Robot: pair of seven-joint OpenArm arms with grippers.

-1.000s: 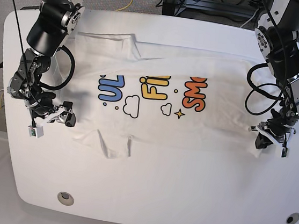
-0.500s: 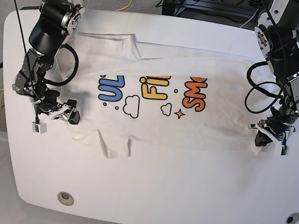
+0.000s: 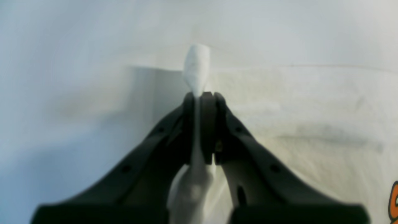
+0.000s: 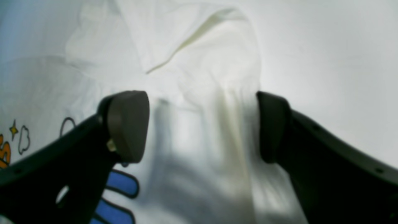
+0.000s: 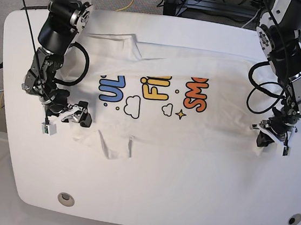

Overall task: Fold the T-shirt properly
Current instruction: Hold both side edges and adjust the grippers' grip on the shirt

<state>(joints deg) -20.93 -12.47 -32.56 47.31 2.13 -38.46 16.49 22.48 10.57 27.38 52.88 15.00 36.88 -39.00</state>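
White tabletop (image 5: 183,203) carries the T-shirt (image 5: 157,100) spread print-up across its middle, partly folded. Left tool (image 3: 201,96) pinches the hem corner; right tool (image 4: 202,124) gapes wide over a sleeve, holding nothing. Folding apparently under way.

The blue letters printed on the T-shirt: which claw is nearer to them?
The right claw: it hangs open beside the blue letters. The left claw is across the T-shirt, shut on its far edge.

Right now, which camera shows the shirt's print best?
Base view: the print lies partly covered across the shirt. The right wrist view catches only blue strokes, a star, clouds and a bit of orange beside the open right claw; the left wrist, an orange sliver.
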